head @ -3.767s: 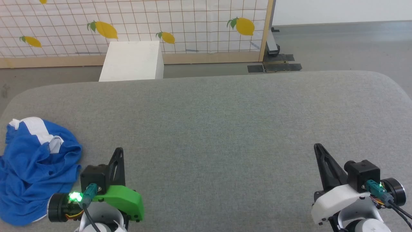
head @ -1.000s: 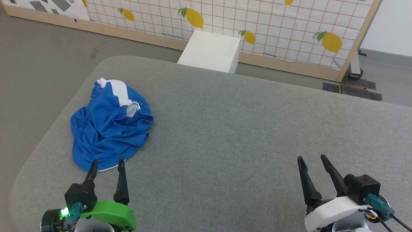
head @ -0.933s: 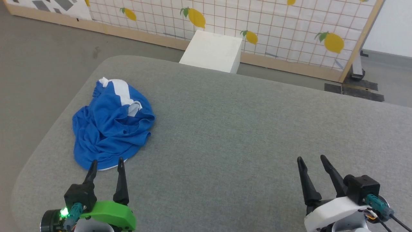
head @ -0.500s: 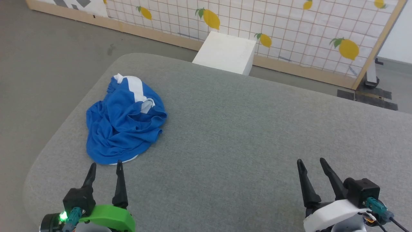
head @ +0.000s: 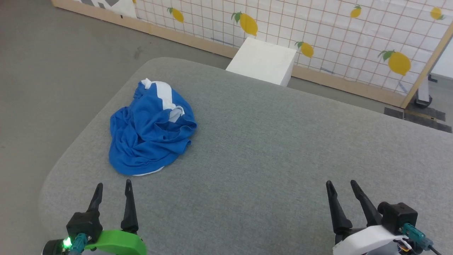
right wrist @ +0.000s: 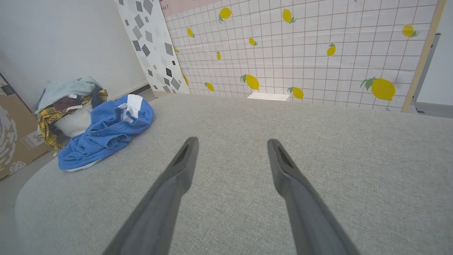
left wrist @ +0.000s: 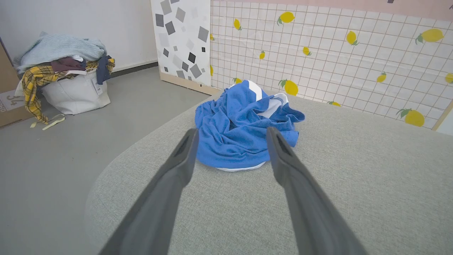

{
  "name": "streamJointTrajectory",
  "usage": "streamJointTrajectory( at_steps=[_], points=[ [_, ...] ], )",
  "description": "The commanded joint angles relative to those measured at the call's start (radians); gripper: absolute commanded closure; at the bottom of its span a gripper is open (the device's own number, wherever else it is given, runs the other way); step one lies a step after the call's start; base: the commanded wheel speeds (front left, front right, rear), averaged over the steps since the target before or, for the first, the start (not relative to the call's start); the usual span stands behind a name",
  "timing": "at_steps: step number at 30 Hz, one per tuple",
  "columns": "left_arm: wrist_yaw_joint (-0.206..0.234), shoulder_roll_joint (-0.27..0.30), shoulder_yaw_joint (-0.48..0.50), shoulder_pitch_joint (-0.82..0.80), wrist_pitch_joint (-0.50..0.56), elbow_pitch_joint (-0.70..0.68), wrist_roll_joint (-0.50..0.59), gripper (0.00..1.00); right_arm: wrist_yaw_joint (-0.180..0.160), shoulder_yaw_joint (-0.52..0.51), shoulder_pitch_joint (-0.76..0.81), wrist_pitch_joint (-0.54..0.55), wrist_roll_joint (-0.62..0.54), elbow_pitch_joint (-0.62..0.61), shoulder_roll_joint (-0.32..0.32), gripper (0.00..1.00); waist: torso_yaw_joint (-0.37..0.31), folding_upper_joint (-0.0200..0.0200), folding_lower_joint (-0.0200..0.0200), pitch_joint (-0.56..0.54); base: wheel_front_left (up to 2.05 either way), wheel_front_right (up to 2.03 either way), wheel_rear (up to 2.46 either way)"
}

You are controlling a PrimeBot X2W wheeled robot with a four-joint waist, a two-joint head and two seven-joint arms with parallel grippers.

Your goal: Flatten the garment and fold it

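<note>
The garment (head: pixel 150 132) is a crumpled heap of bright blue shorts with a white stripe, lying near the left end of the grey padded table (head: pixel 283 141). My left gripper (head: pixel 113 184) stands open a little short of the heap's near edge, empty. In the left wrist view the garment (left wrist: pixel 244 127) lies straight ahead, beyond my left gripper (left wrist: pixel 230 131). My right gripper (head: pixel 339 183) is open and empty over bare table at the lower right. In the right wrist view, my right gripper (right wrist: pixel 231 141) points across the table, with the garment (right wrist: pixel 106 132) far off to the left.
A white box (head: pixel 263 62) stands on the floor beyond the table, before a lemon-patterned screen (head: pixel 318 32). A white laundry bag heaped with clothes (left wrist: pixel 67 78) sits on the floor to the left, beside a cardboard box (right wrist: pixel 14 134).
The head camera has swung left, so the garment now sits further right and higher in the picture. Both grippers have opened and moved; the garment has not moved on the table.
</note>
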Motion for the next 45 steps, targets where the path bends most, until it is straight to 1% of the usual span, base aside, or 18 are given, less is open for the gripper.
streamJointTrajectory(
  at_steps=[1,9,15,21,23,25,27,28,34,36,38,41,45],
  points=[
    [-0.006,-0.004,0.004,0.020,-0.013,0.006,-0.011,0.00,-0.001,0.001,0.009,-0.010,0.011,0.009,-0.001,0.00,0.008,0.0000,0.0000,0.001,0.00,0.00,0.00],
    [-0.010,-0.005,0.008,0.024,-0.029,0.013,-0.020,0.00,-0.001,0.002,0.007,-0.027,0.026,0.026,-0.001,0.00,0.030,0.0000,0.0000,0.004,0.00,0.00,0.00],
    [-0.022,-0.004,0.014,0.006,-0.041,0.013,-0.022,0.00,-0.001,0.004,-0.001,-0.039,0.032,0.039,-0.001,0.00,0.032,0.0000,0.0000,0.018,0.00,0.00,0.00],
    [-0.043,-0.002,0.030,-0.041,-0.047,0.011,-0.050,0.00,-0.001,0.001,-0.015,-0.044,0.026,0.040,-0.001,0.00,0.012,0.0000,0.0000,0.044,0.00,0.00,0.00],
    [-0.057,0.007,0.031,-0.081,-0.046,0.032,-0.071,0.00,-0.001,-0.004,-0.020,-0.044,0.019,0.038,-0.001,0.00,0.002,0.0000,0.0000,0.058,0.00,0.00,0.00],
    [-0.070,0.020,0.028,-0.140,-0.025,0.070,-0.104,0.00,-0.001,-0.006,-0.030,-0.044,0.009,0.037,-0.001,0.00,-0.013,0.0000,0.0000,0.080,0.00,0.00,0.00],
    [-0.083,0.030,0.025,-0.212,0.032,0.123,-0.170,0.00,-0.001,-0.010,-0.043,-0.044,-0.005,0.035,-0.001,0.00,-0.029,0.0000,0.0000,0.105,0.00,0.00,0.00],
    [-0.090,0.055,0.003,-0.256,0.070,0.155,-0.183,0.00,-0.001,-0.012,-0.052,-0.044,-0.013,0.033,-0.001,0.00,-0.040,0.0000,0.0000,0.124,0.00,0.00,0.00],
    [-0.098,0.151,-0.072,-0.468,0.252,0.334,-0.342,0.00,-0.001,-0.015,-0.109,-0.044,-0.058,0.024,-0.001,0.00,-0.113,0.0000,0.0000,0.230,0.00,0.00,0.00],
    [-0.099,0.179,-0.083,-0.526,0.319,0.398,-0.404,0.00,-0.001,-0.015,-0.124,-0.044,-0.070,0.021,-0.001,0.00,-0.141,0.0000,0.0000,0.263,0.00,0.00,0.00],
    [-0.099,0.209,-0.097,-0.571,0.403,0.471,-0.444,0.00,-0.001,-0.019,-0.138,-0.044,-0.075,0.017,-0.001,0.00,-0.171,0.0000,0.0000,0.293,0.00,0.00,0.00],
    [-0.099,0.228,-0.097,-0.619,0.450,0.535,-0.492,0.00,-0.001,-0.028,-0.146,-0.044,-0.073,0.011,-0.001,0.00,-0.196,0.0000,0.0000,0.321,0.00,0.00,0.00],
    [-0.099,0.258,-0.117,-0.659,0.500,0.619,-0.509,0.00,-0.001,-0.022,-0.153,-0.044,-0.072,0.001,-0.001,0.00,-0.221,0.0000,0.0000,0.352,0.00,0.00,0.00]
  ],
)
